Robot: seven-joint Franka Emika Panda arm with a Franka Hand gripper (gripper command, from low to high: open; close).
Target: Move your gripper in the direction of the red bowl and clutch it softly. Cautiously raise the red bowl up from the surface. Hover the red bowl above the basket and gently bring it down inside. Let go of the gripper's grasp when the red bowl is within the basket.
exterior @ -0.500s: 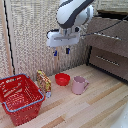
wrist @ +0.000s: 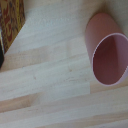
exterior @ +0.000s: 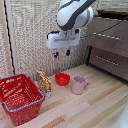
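A pale wooden bench of light planks carried everything, backed by a woven beige wall panel and, on the exterior view's right, a dark wooden cabinet with drawers. The red bowl sat upright on the bench near the middle, empty as far as could be seen. Just beside it, toward the exterior view's right, stood a pink mug with its handle pointing right; the two were near each other but whether they touched could not be told. On the bowl's other side stood a yellow and red box, upright, between the bowl and the basket. The basket rested at the exterior view's left, with its grey-blue rim uppermost and nothing visible inside.

The claw hung from the bulky white arm well above the bowl, apart from every object. Its two blue-tipped fingers pointed down and stood spread, with a clear gap and nothing between them.

In the wrist view the pink mug showed its open mouth over the bench planks, and a corner of the patterned box appeared at the edge; the claw's own fingers were not seen there.
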